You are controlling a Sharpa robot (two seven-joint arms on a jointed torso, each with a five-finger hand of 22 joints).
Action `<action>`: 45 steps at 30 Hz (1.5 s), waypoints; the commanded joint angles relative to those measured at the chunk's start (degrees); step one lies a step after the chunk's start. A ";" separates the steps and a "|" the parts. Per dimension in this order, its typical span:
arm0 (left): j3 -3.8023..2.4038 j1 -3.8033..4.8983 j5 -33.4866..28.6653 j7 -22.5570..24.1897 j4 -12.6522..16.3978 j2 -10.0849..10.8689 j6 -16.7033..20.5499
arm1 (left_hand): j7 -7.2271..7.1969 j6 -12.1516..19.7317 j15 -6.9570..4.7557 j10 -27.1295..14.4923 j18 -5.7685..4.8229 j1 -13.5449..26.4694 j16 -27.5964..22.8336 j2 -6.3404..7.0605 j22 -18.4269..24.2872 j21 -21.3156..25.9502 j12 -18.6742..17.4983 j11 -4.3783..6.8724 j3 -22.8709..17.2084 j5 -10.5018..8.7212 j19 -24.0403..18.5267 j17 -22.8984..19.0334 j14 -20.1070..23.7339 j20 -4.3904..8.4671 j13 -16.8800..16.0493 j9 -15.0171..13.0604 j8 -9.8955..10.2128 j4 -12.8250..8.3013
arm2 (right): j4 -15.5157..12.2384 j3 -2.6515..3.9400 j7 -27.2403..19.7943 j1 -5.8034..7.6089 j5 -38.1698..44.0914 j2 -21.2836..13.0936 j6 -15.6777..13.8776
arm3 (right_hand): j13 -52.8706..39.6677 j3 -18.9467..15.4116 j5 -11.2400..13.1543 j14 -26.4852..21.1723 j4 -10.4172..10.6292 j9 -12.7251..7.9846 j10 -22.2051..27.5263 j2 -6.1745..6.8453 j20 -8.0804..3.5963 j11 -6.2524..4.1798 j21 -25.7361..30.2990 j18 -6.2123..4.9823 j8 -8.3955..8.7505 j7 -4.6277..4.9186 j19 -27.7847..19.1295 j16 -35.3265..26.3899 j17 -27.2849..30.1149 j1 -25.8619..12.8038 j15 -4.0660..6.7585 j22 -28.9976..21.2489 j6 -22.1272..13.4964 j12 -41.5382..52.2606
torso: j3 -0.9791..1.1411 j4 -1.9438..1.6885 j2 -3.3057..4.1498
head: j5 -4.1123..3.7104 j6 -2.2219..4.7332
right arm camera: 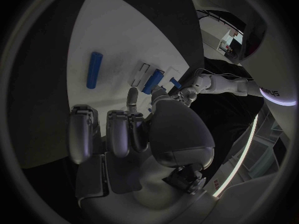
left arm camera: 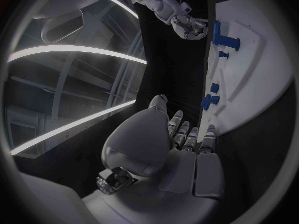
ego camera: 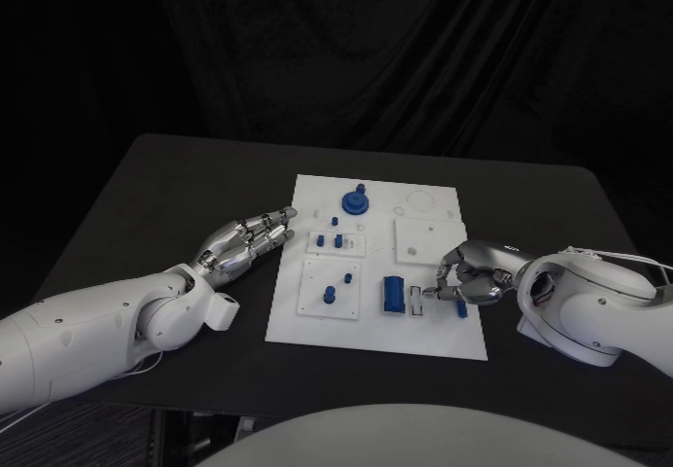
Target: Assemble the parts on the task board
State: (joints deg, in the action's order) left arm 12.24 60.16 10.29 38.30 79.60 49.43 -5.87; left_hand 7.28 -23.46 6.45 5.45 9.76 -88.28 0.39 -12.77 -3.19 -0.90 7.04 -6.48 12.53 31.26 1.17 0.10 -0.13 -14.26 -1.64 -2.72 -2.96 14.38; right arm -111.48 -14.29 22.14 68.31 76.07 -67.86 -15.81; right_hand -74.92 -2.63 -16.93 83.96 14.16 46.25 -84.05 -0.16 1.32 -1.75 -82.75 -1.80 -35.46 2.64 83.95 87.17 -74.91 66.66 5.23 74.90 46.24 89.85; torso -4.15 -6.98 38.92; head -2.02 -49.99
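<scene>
The left hand (ego camera: 250, 241) is nearest, just beside the left edge of the task board (ego camera: 421, 341), with fingers stretched out together and holding nothing. The right hand (ego camera: 475, 272) hovers over the board's right part; its fingers are curled, and I cannot tell if it pinches a small blue piece (ego camera: 460, 309) just beside its fingertips.

The black table (ego camera: 168, 195) is flat and matte, with free room around the board. The board looks stiff and smooth. The blue block (ego camera: 396, 295) near the right hand seems light, hard and a little slippery; I would take it by its long sides. The round knob part (ego camera: 358, 201) stands at the far side, and small pegs (ego camera: 334, 240) stand between.
</scene>
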 commanded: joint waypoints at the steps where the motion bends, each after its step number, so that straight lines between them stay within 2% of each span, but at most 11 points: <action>1: -0.04 -0.12 -0.18 3.48 0.40 0.03 0.39 | 0.14 -0.51 -0.07 0.51 0.74 -0.50 -0.39 0.11 -0.05 -0.22 0.20 -0.04 -0.38 0.37 0.28 -0.10 0.13 0.08 -0.06 -0.06 -0.32 -0.06 | -0.67 -0.02 3.22 -0.23 4.38 -0.90 -1.13 | -15.08 -0.14 -2.09 4.62 1.04 -1.04 -5.95 -0.52 -0.01 0.19 0.36 -0.21 0.81 -0.16 2.61 -0.26 -7.55 -0.39 -0.16 12.43 1.12 0.15 | 0.01 -0.03 0.00 | -0.23 -0.01; 5: -0.04 -0.12 -0.18 3.96 0.74 0.23 0.72 | 0.12 -0.71 -0.09 0.66 0.74 -0.48 -0.39 0.12 -0.06 -0.23 0.36 -0.03 -0.37 0.42 0.30 -0.10 0.13 0.11 -0.09 -0.08 -0.36 -0.03 | -1.31 -0.02 4.66 -0.44 4.89 -2.24 -1.40 | -15.08 -0.01 -5.86 4.58 2.27 -2.37 -5.95 -1.67 -0.03 0.12 0.48 -0.24 2.06 -0.18 2.57 -0.36 -7.30 -1.15 -0.12 12.39 1.96 0.15 | 0.00 0.03 0.00 | -0.41 -0.01; 9: -0.04 -0.13 -0.18 4.28 1.10 0.45 0.98 | 0.02 -1.09 -0.15 1.00 0.73 -0.45 -0.39 0.19 -0.10 -0.26 0.72 0.04 -0.34 0.49 0.35 -0.10 0.13 0.22 -0.16 -0.11 -0.44 0.07 | -1.82 -0.03 5.85 -0.60 5.13 -3.72 -1.47 | -15.08 0.66 -11.20 4.56 1.89 -3.73 -5.95 -1.38 -0.11 0.06 0.59 -0.27 3.60 -0.27 2.55 -0.41 -7.15 0.10 -0.04 12.36 2.59 0.15 | -0.01 -0.07 -0.01 | -0.80 -0.01; 13: -0.04 -0.13 -0.18 4.32 1.21 0.52 1.05 | 0.05 -1.30 -0.14 1.10 0.73 -0.46 -0.39 0.21 -0.11 -0.26 0.82 0.04 -0.34 0.51 0.37 -0.10 0.13 0.25 -0.17 -0.13 -0.49 0.09 | -1.90 -0.03 6.46 -0.76 5.20 -4.30 -1.07 | -15.08 1.09 -12.89 4.54 1.53 -4.19 -5.95 -0.95 -0.12 0.05 0.73 -0.31 4.15 -0.26 2.49 -0.45 -7.04 1.04 -0.03 12.31 2.71 0.15 | 0.00 0.00 0.03 | -1.01 -0.01; 17: -0.04 -0.13 -0.18 4.23 1.14 0.47 1.05 | 0.07 -1.22 -0.13 1.11 0.73 -0.46 -0.39 0.22 -0.08 -0.25 0.84 0.04 -0.33 0.51 0.36 -0.10 0.13 0.26 -0.17 -0.12 -0.48 0.10 | -2.06 -0.03 6.13 -1.28 5.67 -4.28 -1.89 | -15.08 0.53 -7.87 4.55 2.31 -4.55 -5.95 -0.89 -0.05 0.19 0.66 -0.28 4.43 -0.11 2.53 -0.42 -7.07 -0.18 -0.15 12.34 3.51 0.15 | -0.01 -0.01 -0.03 | -1.16 -0.01; 19: -0.04 -0.13 -0.18 4.16 1.08 0.46 1.04 | 0.08 -1.21 -0.13 1.11 0.73 -0.46 -0.39 0.22 -0.06 -0.25 0.84 0.03 -0.33 0.51 0.35 -0.10 0.13 0.26 -0.17 -0.11 -0.48 0.11 | -2.05 -0.03 5.87 -1.46 6.59 -3.90 -2.44 | -15.08 -0.63 0.99 4.60 2.25 -4.39 -5.95 -0.42 -0.04 0.10 0.39 -0.21 4.01 -0.25 2.65 -0.31 -7.30 -1.22 -0.13 12.43 4.58 0.15 | -0.01 -0.02 0.01 | -1.14 -0.01; 20: -0.04 -0.14 -0.18 4.14 1.04 0.46 1.04 | 0.08 -1.21 -0.13 1.11 0.73 -0.46 -0.39 0.22 -0.06 -0.25 0.84 0.03 -0.33 0.51 0.35 -0.10 0.13 0.26 -0.17 -0.11 -0.48 0.11 | -2.02 -0.03 5.67 -1.56 7.19 -3.57 -2.83 | -15.08 -0.93 2.42 4.59 2.14 -4.14 -5.95 -0.34 -0.08 0.01 0.40 -0.22 3.72 -0.34 2.65 -0.32 -7.26 -1.35 -0.07 12.43 4.76 0.15 | 0.00 -0.03 0.00 | -1.14 -0.01; 21: -0.04 -0.14 -0.18 4.12 1.00 0.45 1.04 | 0.08 -1.21 -0.13 1.11 0.73 -0.46 -0.39 0.22 -0.06 -0.25 0.84 0.03 -0.33 0.51 0.35 -0.10 0.13 0.26 -0.17 -0.11 -0.48 0.11 | -1.99 -0.03 5.44 -1.65 7.70 -3.22 -3.21 | -15.08 -1.62 6.44 4.60 2.10 -2.82 -5.95 -0.02 -0.22 -0.26 0.33 -0.21 2.13 -0.70 2.69 -0.30 -7.29 -1.62 0.15 12.45 5.41 0.15 | 0.00 -0.03 -0.02 | -1.15 -0.01; 26: -0.04 -0.14 -0.18 4.00 0.89 0.47 1.00 | 0.08 -1.12 -0.12 1.08 0.73 -0.46 -0.39 0.22 -0.06 -0.25 0.80 0.02 -0.33 0.51 0.35 -0.10 0.13 0.27 -0.16 -0.10 -0.46 0.11 | -1.92 -0.02 4.06 -1.90 10.07 -1.71 -5.19 | -15.08 -2.42 8.75 4.65 1.78 1.30 -5.95 0.24 -0.56 -0.58 0.09 -0.14 -1.61 -1.06 2.81 -0.18 -7.53 -0.79 0.48 12.54 3.41 0.15 | -0.01 -0.02 -0.05 | -0.92 -0.01; 31: -0.04 -0.15 -0.18 3.87 0.80 0.49 0.96 | 0.09 -1.00 -0.10 1.06 0.72 -0.46 -0.39 0.22 -0.04 -0.24 0.79 -0.01 -0.33 0.52 0.34 -0.10 0.13 0.26 -0.15 -0.08 -0.44 0.12 | -1.78 -0.01 2.87 -1.98 11.59 -0.34 -6.48 | -15.08 -2.68 9.61 4.68 1.74 3.64 -5.95 0.37 -0.68 -0.74 -0.06 -0.10 -3.71 -1.23 2.88 -0.09 -7.68 -0.15 0.60 12.59 2.32 0.15 | 0.02 0.00 -0.07 | -0.70 -0.01; 45: -0.04 -0.16 -0.18 3.42 0.47 0.20 0.55 | 0.15 -0.85 0.00 0.99 0.71 -0.45 -0.39 0.19 -0.04 -0.24 0.73 -0.11 -0.35 0.51 0.35 -0.10 0.13 0.24 -0.13 -0.05 -0.39 0.16 | -0.64 0.01 1.17 -2.23 12.35 3.79 -6.36 | -15.08 -3.10 11.30 4.68 1.90 6.97 -5.95 0.45 -0.93 -1.09 -0.06 -0.10 -6.81 -1.67 2.88 -0.06 -7.72 0.18 0.92 12.59 1.53 0.15 | 0.00 -0.06 0.01 | -0.62 -0.01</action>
State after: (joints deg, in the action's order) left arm 12.25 60.12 10.29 38.80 80.04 49.78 -4.99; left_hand 7.17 -24.39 6.45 6.24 9.75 -88.28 0.39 -12.77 -3.25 -0.87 7.71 -6.45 12.37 31.44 1.38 0.09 -0.12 -14.04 -1.75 -2.77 -3.16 14.54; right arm -112.28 -14.29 24.36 66.27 87.25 -64.27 -21.10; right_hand -74.92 -5.46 -5.71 83.96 16.19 53.21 -84.04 0.06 0.90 -2.57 -82.59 -1.80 -42.20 0.97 83.97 86.96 -74.91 66.29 5.64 74.90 48.06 89.85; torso -4.13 -7.08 38.90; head -2.77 -49.99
